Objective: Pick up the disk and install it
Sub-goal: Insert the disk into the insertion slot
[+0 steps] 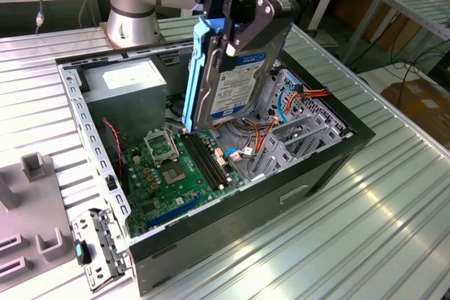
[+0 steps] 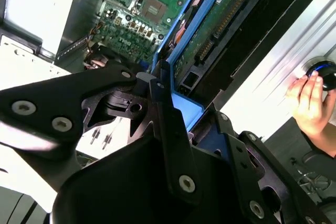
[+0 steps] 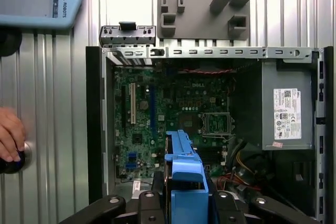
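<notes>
The gripper (image 1: 235, 38) is pinching the disk (image 1: 223, 86) by its upper end, its black jaws pressing against the two flat sides. It is holding the disk upright in the air above the open computer case (image 1: 330, 156). The case is lying on its side on the ribbed metal bench (image 1: 365, 244).

The disk's bright blue carrier rail is running along its edge. Its face is carrying a white printed label with a blue band, and in the second wrist view its other side is showing a green circuit board.

The disk's lower end is hanging over the green motherboard (image 1: 172, 173), just beside the grey drive cage (image 1: 299, 131). A grey power supply (image 1: 126, 86) with a white sticker is sitting in the case's corner nearest the arm's base.

In the first wrist view, a person's hand (image 3: 9, 136) is resting on a round dark button near the bench's edge.
</notes>
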Controlling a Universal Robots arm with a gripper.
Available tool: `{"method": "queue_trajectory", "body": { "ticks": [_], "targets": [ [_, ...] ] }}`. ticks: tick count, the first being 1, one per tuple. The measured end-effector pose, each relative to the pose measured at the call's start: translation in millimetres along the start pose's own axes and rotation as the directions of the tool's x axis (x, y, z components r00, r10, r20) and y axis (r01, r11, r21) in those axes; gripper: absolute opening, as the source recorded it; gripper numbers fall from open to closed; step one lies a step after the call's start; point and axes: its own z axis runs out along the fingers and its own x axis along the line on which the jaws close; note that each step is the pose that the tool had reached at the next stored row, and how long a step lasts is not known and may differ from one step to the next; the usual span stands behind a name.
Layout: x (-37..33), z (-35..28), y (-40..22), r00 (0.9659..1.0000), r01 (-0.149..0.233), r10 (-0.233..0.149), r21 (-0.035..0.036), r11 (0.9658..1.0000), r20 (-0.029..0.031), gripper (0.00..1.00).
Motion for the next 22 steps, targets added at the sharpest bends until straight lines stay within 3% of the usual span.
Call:
{"method": "queue_trajectory", "body": {
  "ticks": [5, 14, 18, 22],
  "targets": [
    [1.1, 0.2, -11.4, 1.0, 0.0, 0.0, -0.0001, 1.0, -0.0002, 0.37],
    [2.8, 0.3, -20.8, 1.0, 0.0, 0.0, -0.0001, 1.0, -0.0002, 0.37],
    [3.5, 0.7, -29.9, 1.0, 0.0, 0.0, -0.0001, 1.0, -0.0002, 0.37],
    [4.3, 0.9, -33.0, 1.0, 0.0, 0.0, 0.0, 1.0, -0.0002, 0.37]
  ]
}}
